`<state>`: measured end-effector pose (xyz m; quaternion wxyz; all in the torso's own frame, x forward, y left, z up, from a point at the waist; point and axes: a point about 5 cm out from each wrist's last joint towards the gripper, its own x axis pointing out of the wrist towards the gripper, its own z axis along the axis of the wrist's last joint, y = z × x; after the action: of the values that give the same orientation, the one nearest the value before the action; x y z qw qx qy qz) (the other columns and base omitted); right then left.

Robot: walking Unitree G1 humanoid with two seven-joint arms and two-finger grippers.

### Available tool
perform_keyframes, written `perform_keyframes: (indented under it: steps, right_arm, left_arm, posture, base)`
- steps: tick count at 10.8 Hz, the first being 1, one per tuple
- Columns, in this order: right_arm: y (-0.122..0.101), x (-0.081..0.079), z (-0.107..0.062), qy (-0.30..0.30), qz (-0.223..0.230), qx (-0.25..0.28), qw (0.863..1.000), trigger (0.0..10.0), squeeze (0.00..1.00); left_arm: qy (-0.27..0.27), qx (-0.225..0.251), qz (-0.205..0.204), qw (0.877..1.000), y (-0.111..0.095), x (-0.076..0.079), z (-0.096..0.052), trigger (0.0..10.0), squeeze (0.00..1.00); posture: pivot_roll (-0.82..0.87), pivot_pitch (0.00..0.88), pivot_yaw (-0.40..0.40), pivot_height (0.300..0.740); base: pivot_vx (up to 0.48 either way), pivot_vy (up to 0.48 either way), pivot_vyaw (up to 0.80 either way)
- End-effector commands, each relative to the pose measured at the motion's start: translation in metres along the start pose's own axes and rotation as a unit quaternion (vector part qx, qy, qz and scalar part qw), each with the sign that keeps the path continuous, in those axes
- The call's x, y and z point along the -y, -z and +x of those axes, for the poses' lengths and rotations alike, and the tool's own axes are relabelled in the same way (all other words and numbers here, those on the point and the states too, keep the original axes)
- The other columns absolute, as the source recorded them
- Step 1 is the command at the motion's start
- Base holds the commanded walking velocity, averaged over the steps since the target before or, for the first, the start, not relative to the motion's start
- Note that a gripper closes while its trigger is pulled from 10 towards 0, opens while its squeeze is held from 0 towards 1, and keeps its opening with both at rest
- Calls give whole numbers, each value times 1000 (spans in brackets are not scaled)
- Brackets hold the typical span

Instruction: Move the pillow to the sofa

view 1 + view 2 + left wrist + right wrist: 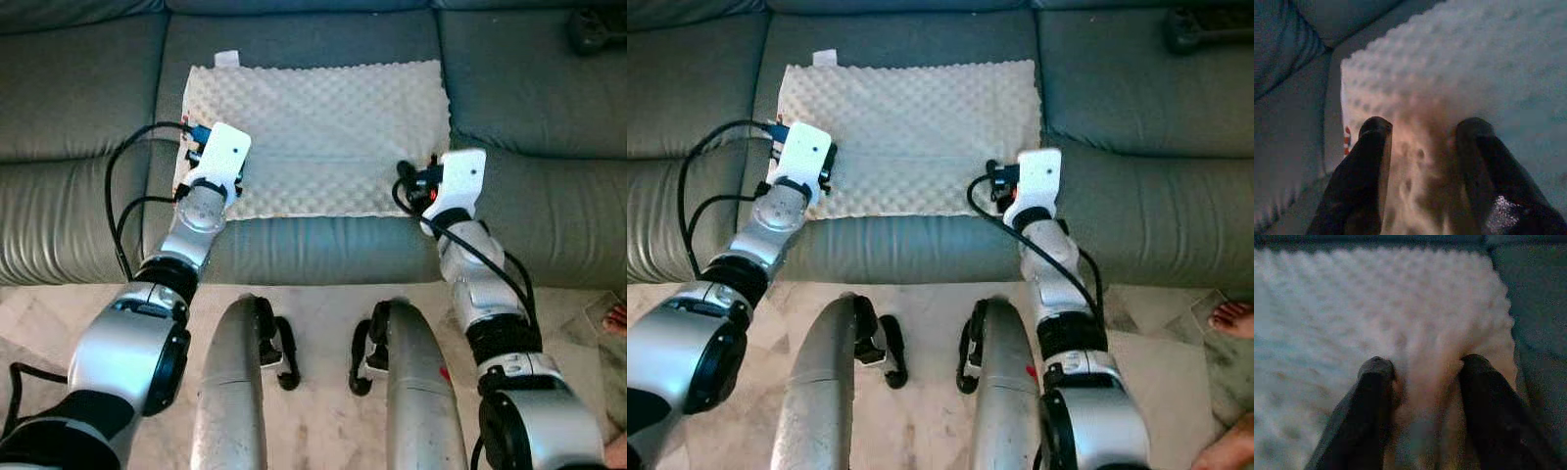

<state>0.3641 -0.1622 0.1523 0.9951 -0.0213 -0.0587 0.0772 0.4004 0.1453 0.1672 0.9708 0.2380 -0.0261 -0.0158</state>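
Pillow (323, 132) lies flat on sofa (88, 108) seat. Left end effector (1422, 139) and right end effector (1422, 377) each grasp a near corner.

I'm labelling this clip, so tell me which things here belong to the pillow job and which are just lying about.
Part of the job:
- cream dimpled pillow, lying on the seat
- grey sofa
- left pincer, fingers either side of the pillow's edge
- right pincer, the same at the other end

Just lying about:
- dark object on the sofa, too small to name
- person's bare foot on the floor
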Motion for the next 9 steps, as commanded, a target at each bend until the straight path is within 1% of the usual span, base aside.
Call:
perform_keyframes:
  steps: [1, 3, 4, 6, 7, 8, 9]
  right_arm:
    - [7, -1, -7, 6, 4, -4, 1000, 10000, 1000]
    - [3, 0, -14, 13, -6, 23, 1000, 10000, 1000]
    - [5, 3, -22, 25, -10, 32, 999, 10000, 1000]
    - [10, -1, -38, 35, -8, 39, 999, 10000, 1000]
    - [19, -6, -57, 47, 3, 35, 998, 10000, 1000]
    - [27, -10, -68, 52, 9, 24, 998, 10000, 1000]
    - [36, -19, -81, 41, 11, 5, 999, 10000, 1000]
  left_arm:
    - [-6, -15, 11, 1000, 11, -4, -3, 10000, 1000]
    - [-30, 4, -3, 1000, 11, -15, -4, 10000, 1000]
    - [-51, 8, -28, 998, 16, -22, -8, 10000, 1000]
    - [-80, 25, -56, 995, 29, -33, -19, 10000, 1000]
    - [-94, 39, -78, 992, 41, -34, -35, 10000, 1000]
    - [-95, 56, -90, 990, 45, -31, -46, 10000, 1000]
    - [-91, 69, -110, 987, 50, -24, -64, 10000, 1000]
  posture:
    - [-75, 423, 49, 632]
    - [-102, 345, 35, 632]
    - [-111, 297, 31, 632]
    - [-120, 241, 37, 632]
    - [-107, 191, 33, 632]
    - [-97, 158, 21, 632]
    - [-84, 126, 1, 632]
  base:
    - [0, 0, 0]
    - [0, 0, 0]
    - [0, 0, 0]
    - [0, 0, 0]
    - [0, 0, 0]
    - [0, 0, 0]
    - [0, 0, 0]
